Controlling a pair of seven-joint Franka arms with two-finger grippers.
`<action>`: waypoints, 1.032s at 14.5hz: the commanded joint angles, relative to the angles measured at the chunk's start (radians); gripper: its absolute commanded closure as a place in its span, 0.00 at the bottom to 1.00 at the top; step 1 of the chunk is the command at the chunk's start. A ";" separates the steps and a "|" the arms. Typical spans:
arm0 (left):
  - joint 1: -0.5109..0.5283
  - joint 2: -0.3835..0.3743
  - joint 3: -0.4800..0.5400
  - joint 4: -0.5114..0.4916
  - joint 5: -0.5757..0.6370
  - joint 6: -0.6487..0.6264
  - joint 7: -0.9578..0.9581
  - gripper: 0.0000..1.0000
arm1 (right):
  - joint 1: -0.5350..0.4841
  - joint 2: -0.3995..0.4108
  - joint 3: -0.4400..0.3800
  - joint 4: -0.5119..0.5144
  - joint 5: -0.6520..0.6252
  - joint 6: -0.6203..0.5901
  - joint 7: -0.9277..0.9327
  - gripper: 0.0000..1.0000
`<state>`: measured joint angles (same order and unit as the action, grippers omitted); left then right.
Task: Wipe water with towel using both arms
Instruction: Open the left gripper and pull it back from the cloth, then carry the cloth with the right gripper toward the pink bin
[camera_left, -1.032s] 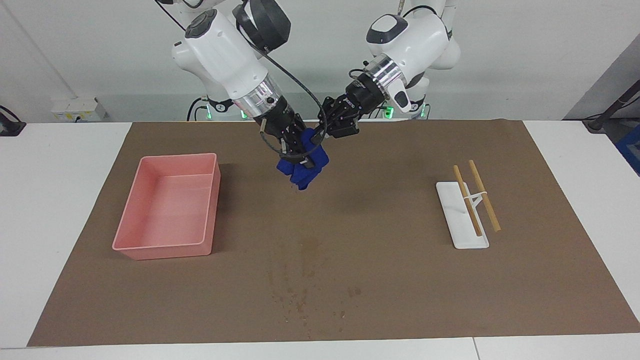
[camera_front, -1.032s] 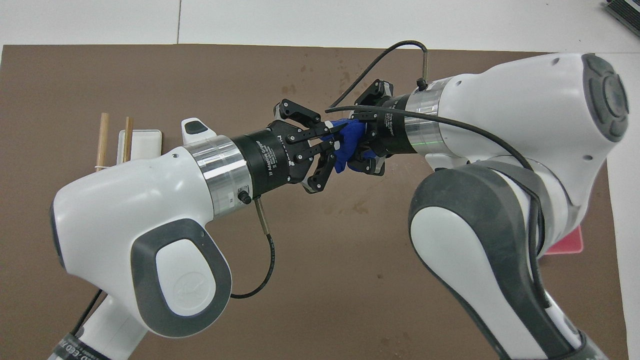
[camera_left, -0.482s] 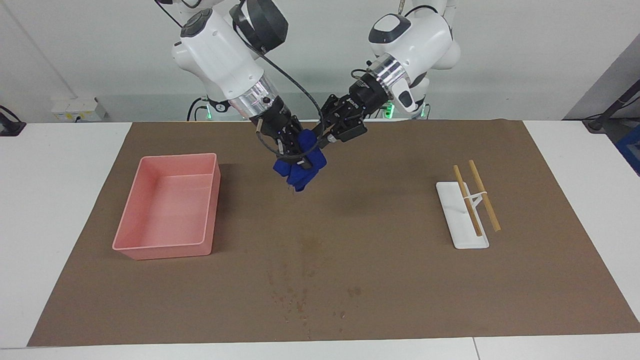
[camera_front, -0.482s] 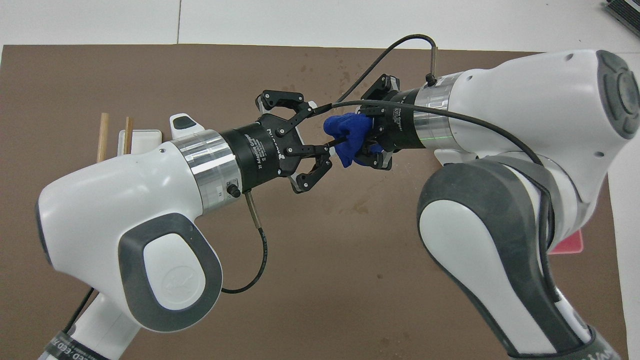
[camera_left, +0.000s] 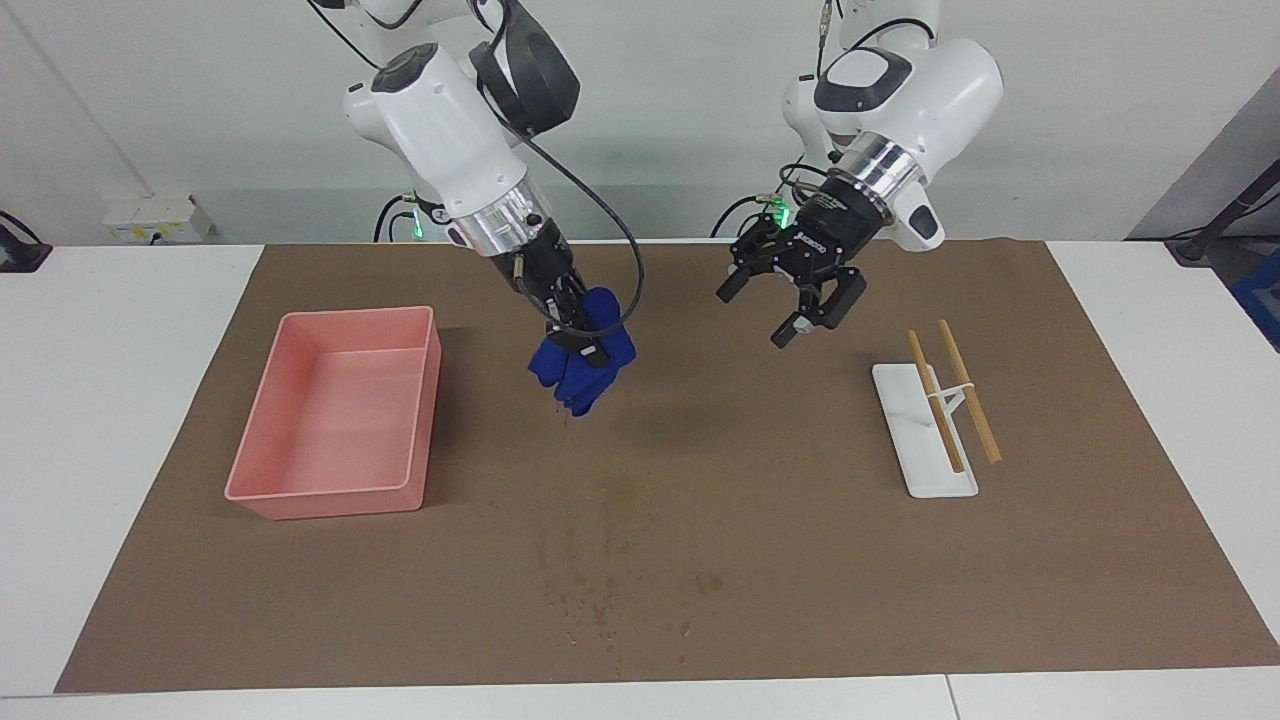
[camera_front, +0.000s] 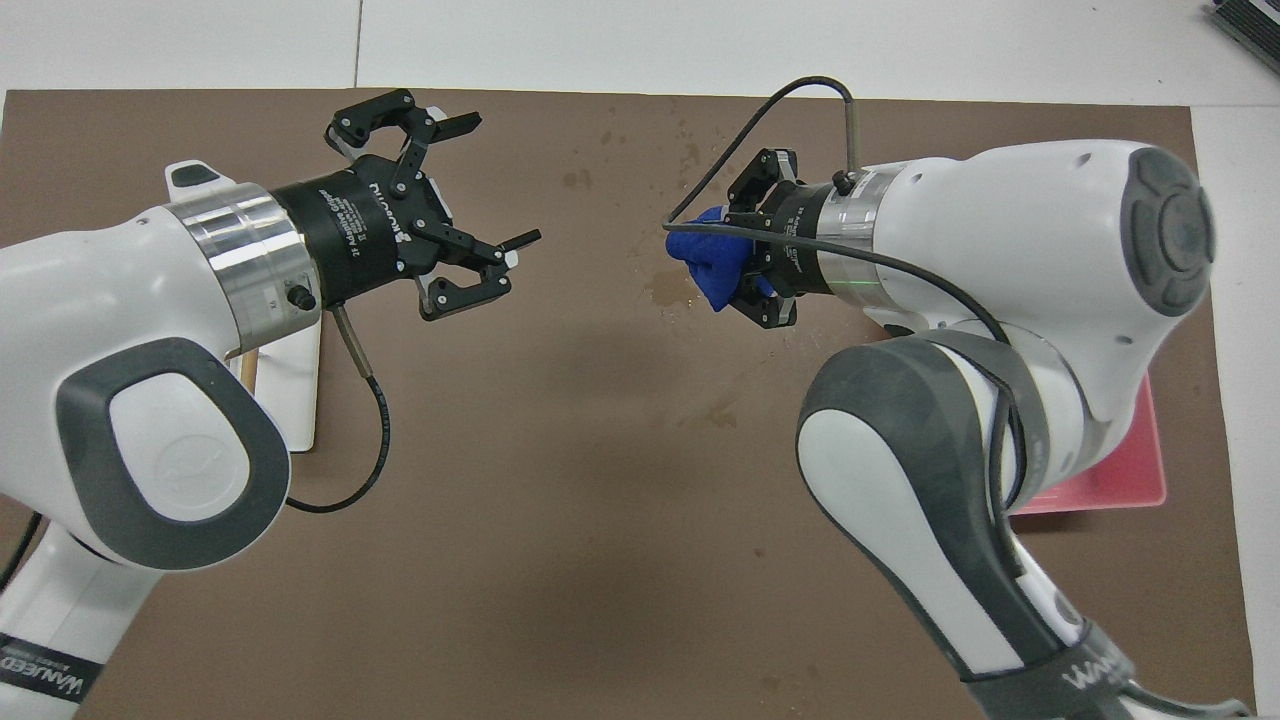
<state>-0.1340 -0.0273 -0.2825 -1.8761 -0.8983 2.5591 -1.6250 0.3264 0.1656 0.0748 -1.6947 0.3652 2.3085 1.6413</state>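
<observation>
Your right gripper hangs at centre frame of the facing view, fingers clenched on the bunched towel, above the table. Your left gripper, upper right of centre, has its fingers spread and holds nothing.

A robotics lab: two white robot arms stand at a white table covered by a brown mat, against a bare grey wall, with cables and a wall socket box nearby.
</observation>
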 joint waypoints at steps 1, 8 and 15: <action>0.014 0.015 -0.007 0.034 0.225 -0.042 0.066 0.00 | 0.014 0.096 0.005 -0.010 -0.019 0.205 -0.148 1.00; 0.085 0.015 -0.001 0.122 0.692 -0.461 0.803 0.00 | 0.040 0.402 0.006 0.153 -0.023 0.425 -0.319 1.00; 0.223 0.017 0.003 0.215 0.926 -0.839 1.503 0.00 | 0.106 0.473 0.005 0.112 -0.019 0.470 -0.330 1.00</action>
<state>0.0522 -0.0231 -0.2736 -1.7071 -0.0037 1.8046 -0.2693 0.4211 0.6496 0.0790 -1.5587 0.3590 2.7782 1.3248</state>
